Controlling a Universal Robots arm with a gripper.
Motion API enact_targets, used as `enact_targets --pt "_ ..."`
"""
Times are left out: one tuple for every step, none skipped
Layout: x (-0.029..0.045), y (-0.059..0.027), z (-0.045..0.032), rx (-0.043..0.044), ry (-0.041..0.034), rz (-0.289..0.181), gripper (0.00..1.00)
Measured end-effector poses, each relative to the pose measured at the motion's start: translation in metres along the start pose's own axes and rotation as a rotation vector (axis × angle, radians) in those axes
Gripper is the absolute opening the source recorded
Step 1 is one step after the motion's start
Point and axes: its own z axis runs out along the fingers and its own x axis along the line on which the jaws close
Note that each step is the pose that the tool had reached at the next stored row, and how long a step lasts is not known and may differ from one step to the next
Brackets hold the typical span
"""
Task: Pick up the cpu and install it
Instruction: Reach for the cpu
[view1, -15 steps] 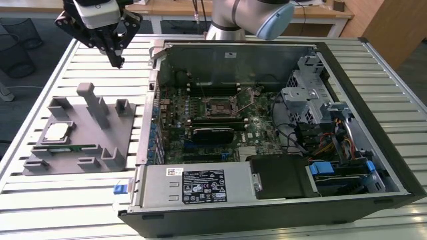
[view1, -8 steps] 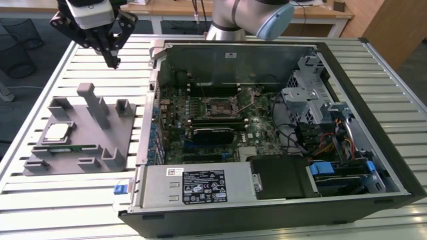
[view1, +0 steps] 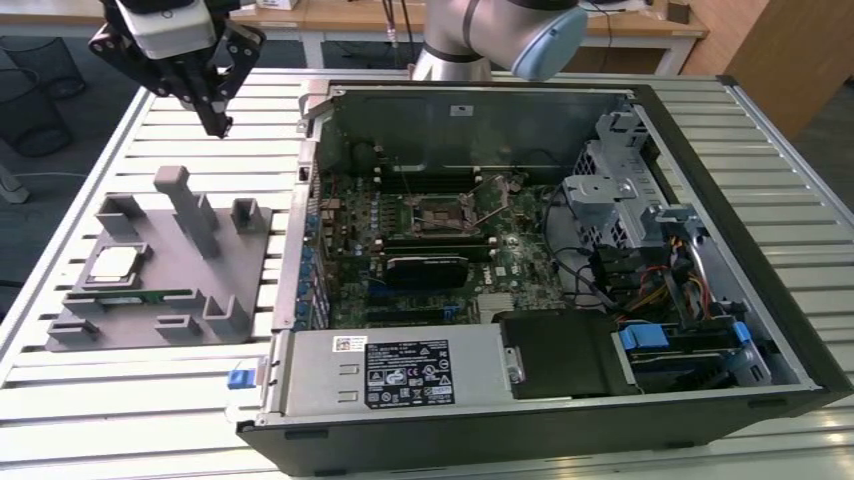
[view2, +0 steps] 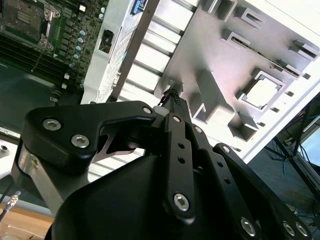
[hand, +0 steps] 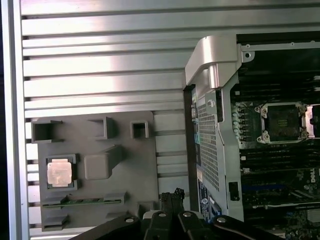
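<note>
Slatted metal table (view1: 134, 400), grey parts holder (view1: 174, 272) on it beside open computer case (view1: 534, 435)

My gripper (view2: 172, 96) is looking black and matt, and its little screws are shining like steel. The table (view1: 134, 390) is gleaming: smooth, pale metal slats. The gray holder (hand: 140, 170) is looking like dull, matt plastic. The cpu (hand: 60, 173) is showing a silvery metal top, a bit shiny. The computer case (view1: 481, 125) is showing bare gray metal inside, and its outer edge is looking black and matt.
</note>
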Motion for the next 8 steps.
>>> enact_targets --pt "0.0011 -0.0001 0.0000 0.0000 0.0000 0.000 0.11" --pt "0.0020 -0.0002 0.0000 0.0000 0.0000 0.000 0.11" --pt "0.0028 -0.0002 0.0001 0.0000 0.0000 0.000 0.11" --pt "0.0037 -0.0003 0.0000 0.0000 0.0001 0.000 0.11" --pt "0.0047 -0.0004 0.0000 0.0001 0.0001 0.000 0.11" --pt "0.0059 -0.0005 0.0000 0.0001 0.0001 0.000 0.11" --pt "0.0075 -0.0006 0.0000 0.0001 0.0001 0.000 0.11" --pt "0.0095 -0.0007 0.0000 0.0001 0.0000 0.000 0.11"
